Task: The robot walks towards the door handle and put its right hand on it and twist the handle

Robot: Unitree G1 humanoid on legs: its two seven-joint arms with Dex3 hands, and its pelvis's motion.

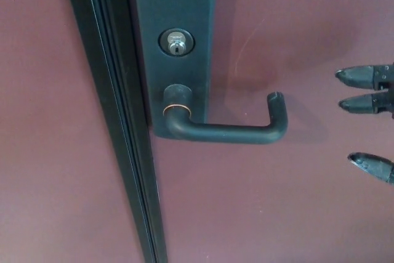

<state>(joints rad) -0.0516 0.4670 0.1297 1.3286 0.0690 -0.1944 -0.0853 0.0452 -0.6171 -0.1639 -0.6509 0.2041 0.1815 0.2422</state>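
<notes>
A black lever door handle [228,130] juts from a dark metal plate [175,4] on a maroon door [295,214]. It runs level to the right and bends back toward the door at its end. Above it sits a silver keyhole cylinder [176,43]. My right hand [369,121] enters at the right edge, open, with two fingertips [354,77] above and the thumb tip below, spread apart. It is to the right of the handle's end and does not touch it. The left hand does not show.
A black door frame edge [117,121] runs down the left of the plate, with more maroon surface [37,121] to its left.
</notes>
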